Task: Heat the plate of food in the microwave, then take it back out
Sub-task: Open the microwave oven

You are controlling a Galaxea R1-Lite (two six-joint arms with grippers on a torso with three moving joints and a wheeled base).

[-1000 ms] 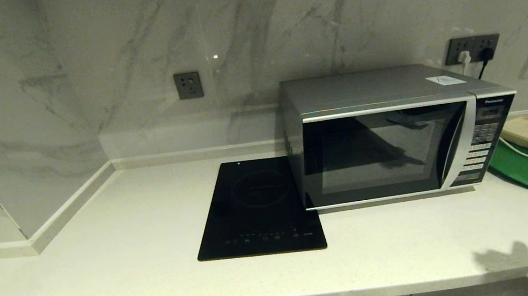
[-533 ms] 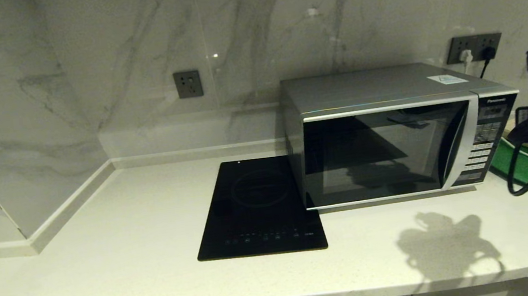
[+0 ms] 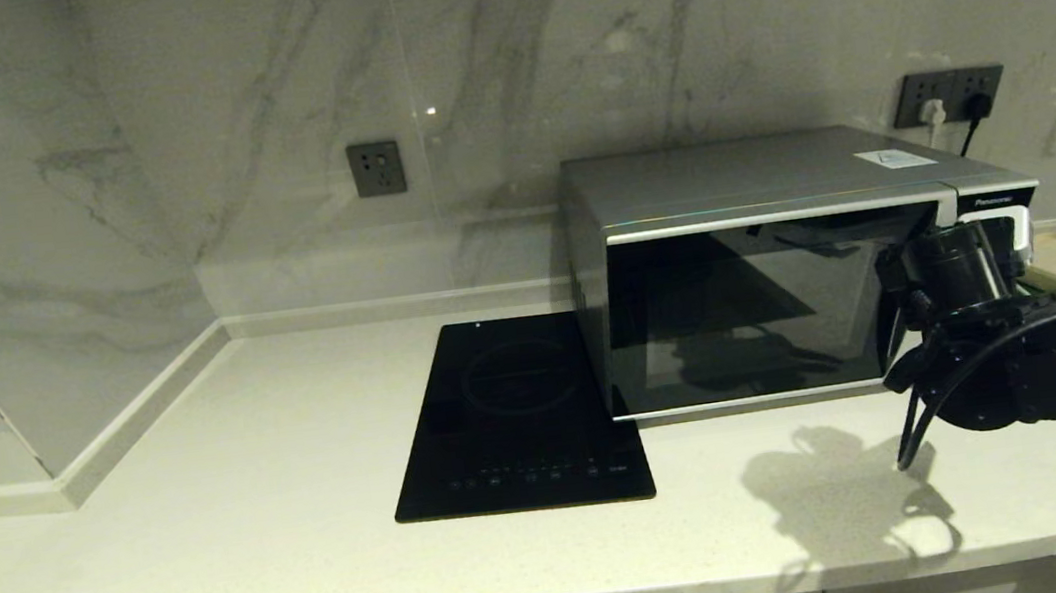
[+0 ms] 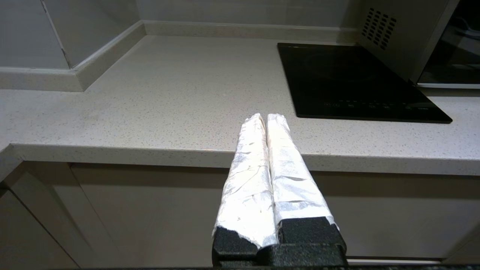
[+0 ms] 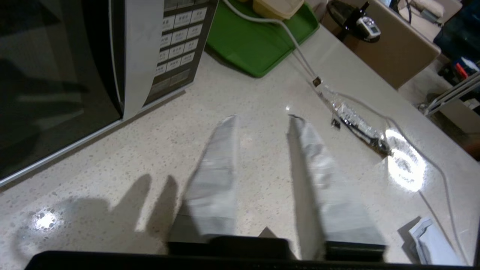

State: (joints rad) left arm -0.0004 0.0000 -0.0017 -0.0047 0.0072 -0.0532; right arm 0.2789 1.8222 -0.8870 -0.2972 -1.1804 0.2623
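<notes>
**Right arm in front of the closed microwave**

The microwave [image 3: 786,265] is sitting on the pale speckled countertop [image 3: 265,530] against the marble wall, its dark glass door shut; the plate of food is not showing in any view. The flat black induction cooktop [image 3: 517,414] is lying just beside the oven on its left, touching or nearly touching its lower corner.

The right arm is reaching in from the right edge of the head view, its black wrist covering the oven's button panel [image 5: 176,45] and handle strip there. Seen from its own wrist camera, the right gripper [image 5: 262,122] is hanging above bare countertop in front of the oven's lower right corner, its two wrapped fingers [image 5: 217,180] standing apart with nothing between them — they are touching neither the door nor the panel.

The green tray [image 5: 258,41] is lying to the right of the oven with a beige compartment tray [image 5: 277,7] on it, and a white cable [image 5: 300,60] is trailing across the counter.

The left gripper [image 4: 265,120] is parked low before the counter's front edge — its foil-wrapped fingers [image 4: 247,176] are pressing together, empty.
</notes>
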